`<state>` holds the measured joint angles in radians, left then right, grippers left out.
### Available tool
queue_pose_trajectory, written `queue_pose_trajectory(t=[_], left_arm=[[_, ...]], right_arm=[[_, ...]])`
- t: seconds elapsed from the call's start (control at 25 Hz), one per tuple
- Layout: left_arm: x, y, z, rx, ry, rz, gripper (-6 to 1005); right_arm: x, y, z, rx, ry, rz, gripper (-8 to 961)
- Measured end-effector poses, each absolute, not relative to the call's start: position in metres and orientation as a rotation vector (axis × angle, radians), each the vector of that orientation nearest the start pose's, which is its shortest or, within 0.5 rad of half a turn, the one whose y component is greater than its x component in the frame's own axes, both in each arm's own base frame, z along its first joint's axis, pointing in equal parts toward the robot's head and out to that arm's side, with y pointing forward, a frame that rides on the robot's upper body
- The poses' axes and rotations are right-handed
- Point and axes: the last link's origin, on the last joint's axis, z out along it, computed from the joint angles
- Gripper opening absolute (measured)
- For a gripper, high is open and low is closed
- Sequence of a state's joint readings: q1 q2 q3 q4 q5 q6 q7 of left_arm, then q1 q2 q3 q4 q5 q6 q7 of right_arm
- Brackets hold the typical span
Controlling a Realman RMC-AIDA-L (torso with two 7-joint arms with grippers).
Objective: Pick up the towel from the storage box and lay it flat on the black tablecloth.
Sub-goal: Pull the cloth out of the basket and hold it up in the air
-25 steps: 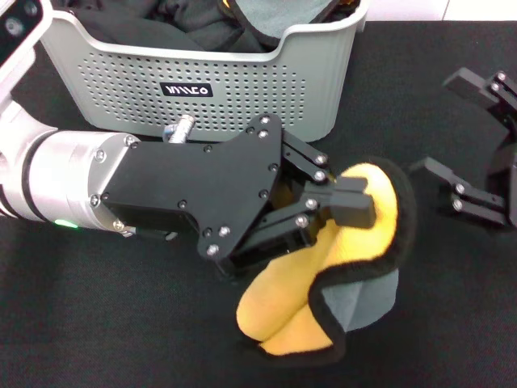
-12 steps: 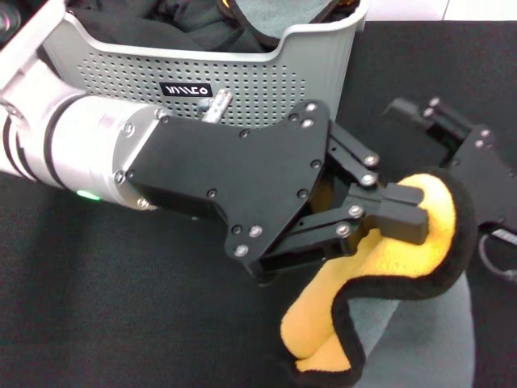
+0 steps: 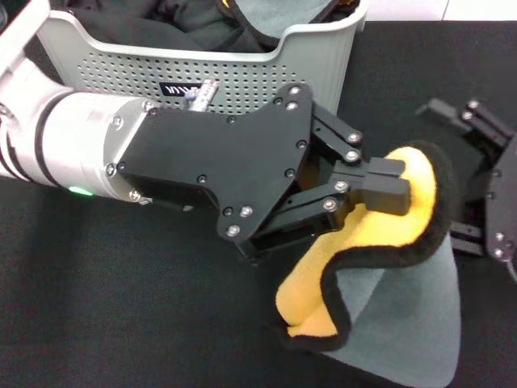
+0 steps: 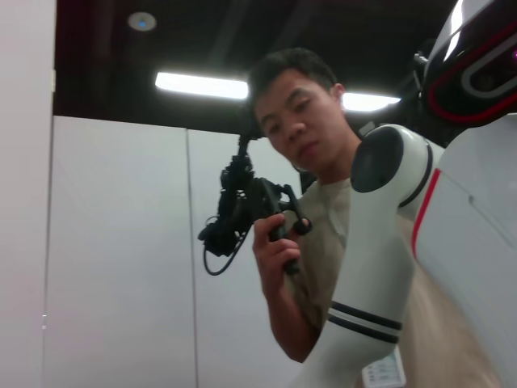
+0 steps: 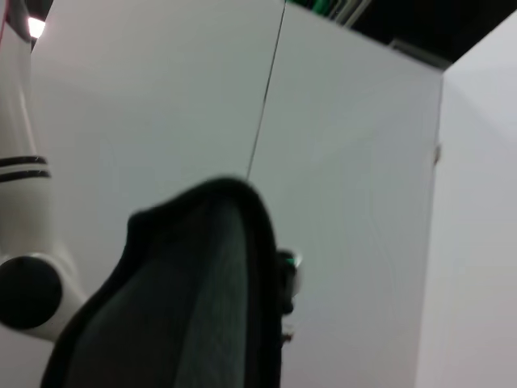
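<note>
Towel (image 3: pixel 380 242): soft, light, limp fleece, out of the box (image 3: pixel 315 56), hanging over the tablecloth (image 3: pixel 121 307). Left gripper (image 3: pixel 386 187) clamped on its yellow fold. Right gripper (image 3: pixel 485 202) beside it, state unclear. Best held by hemmed corners.

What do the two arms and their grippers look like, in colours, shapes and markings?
In the head view, the left arm is white, then a silver cylinder with a black ring and a small green light. Its left gripper has a flat matte black plate dotted with silver screws, black linkage bars and blocky black jaws. The right gripper is likewise black with silver screws. The left wrist view shows a white arm segment with two black rings.
</note>
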<state>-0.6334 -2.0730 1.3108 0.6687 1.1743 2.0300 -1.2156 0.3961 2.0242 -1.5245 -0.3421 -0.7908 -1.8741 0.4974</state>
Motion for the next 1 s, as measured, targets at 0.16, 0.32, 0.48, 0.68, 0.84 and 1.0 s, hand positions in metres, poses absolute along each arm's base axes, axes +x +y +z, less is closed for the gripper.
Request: queue_pose_trajectory(t=[0.16, 0.32, 0.48, 0.68, 0.84, 1.0], left_arm=[[-0.122, 0.279, 0.004, -2.936, 0.263, -1.784, 1], [-0.125, 0.279, 0.005, -2.91, 0.254, -1.792, 1], [-0.124, 0.28, 0.006, -2.863, 0.249, -1.819, 1], [-0.122, 0.279, 0.005, -2.853, 0.246, -1.832, 1], [-0.122, 0.279, 0.004, -2.862, 0.24, -1.834, 1], [-0.122, 0.278, 0.003, -2.866, 0.237, -1.84, 1]], right_arm=[[0.223, 0.254, -0.004, -2.262, -0.258, 1.482, 871], [0.222, 0.255, -0.006, -2.271, -0.261, 1.471, 871], [0.22, 0.257, -0.019, -2.352, -0.24, 1.432, 871], [0.217, 0.259, -0.038, -2.466, -0.219, 1.364, 871], [0.218, 0.262, -0.045, -2.477, -0.181, 1.329, 871], [0.224, 0.264, -0.053, -2.503, -0.139, 1.252, 871]])
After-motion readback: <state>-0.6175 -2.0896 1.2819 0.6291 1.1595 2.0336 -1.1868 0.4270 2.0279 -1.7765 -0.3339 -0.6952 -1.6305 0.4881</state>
